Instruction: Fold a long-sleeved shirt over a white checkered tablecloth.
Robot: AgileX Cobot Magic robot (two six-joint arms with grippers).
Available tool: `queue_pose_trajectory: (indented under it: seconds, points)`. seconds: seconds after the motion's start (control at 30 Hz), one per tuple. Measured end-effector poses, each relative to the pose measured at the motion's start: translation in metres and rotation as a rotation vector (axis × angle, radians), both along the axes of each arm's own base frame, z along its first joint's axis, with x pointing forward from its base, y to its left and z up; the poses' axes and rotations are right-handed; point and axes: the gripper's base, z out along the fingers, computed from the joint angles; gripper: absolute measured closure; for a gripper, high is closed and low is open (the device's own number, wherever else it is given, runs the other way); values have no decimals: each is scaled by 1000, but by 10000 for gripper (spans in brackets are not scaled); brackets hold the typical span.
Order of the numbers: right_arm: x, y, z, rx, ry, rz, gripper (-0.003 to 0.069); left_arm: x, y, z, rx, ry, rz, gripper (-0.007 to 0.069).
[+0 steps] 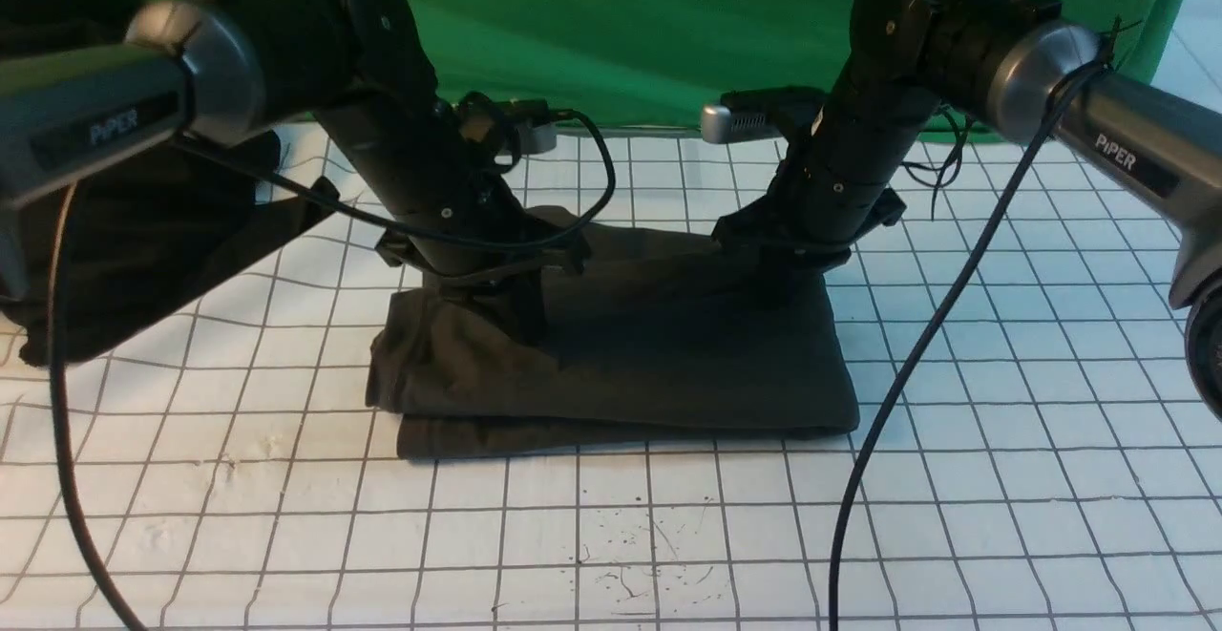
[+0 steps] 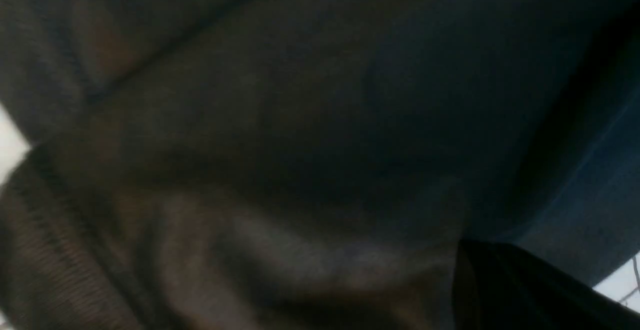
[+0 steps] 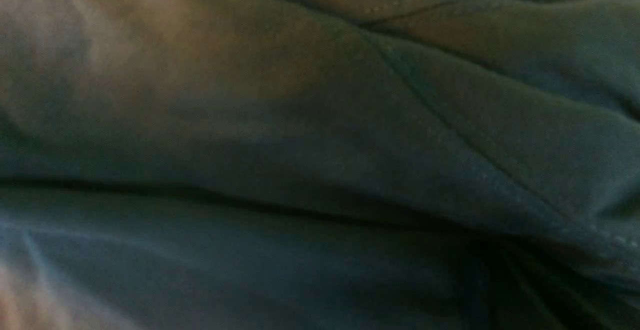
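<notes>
Dark shirt [image 1: 687, 373] folded at centre of frame on white checkered tablecloth [image 1: 611, 536], left hand [image 1: 530, 330] closed, right hand [image 1: 783, 297] closed

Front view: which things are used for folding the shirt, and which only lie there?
For the job:
- shirt
- checkered tablecloth
- left gripper
- right gripper

Just there:
- blacker garment
- green sheet
</notes>
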Motion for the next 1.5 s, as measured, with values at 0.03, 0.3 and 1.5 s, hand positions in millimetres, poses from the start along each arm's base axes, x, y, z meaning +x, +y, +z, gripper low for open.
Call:
queue_pose_trajectory:
  seconds: [0.03,0.3,1.5]
  points:
    - [2,1,-1,5,-14,-3,661,0,-2,-1,-1,-9,0,629]
    - [26,6,-19,65,-198,-62,661,-2,-8,-1,-6,-20,-9,629]
    - [35,-21,0,-18,-268,180,620,-17,-57,-18,-69,9,-104,629]
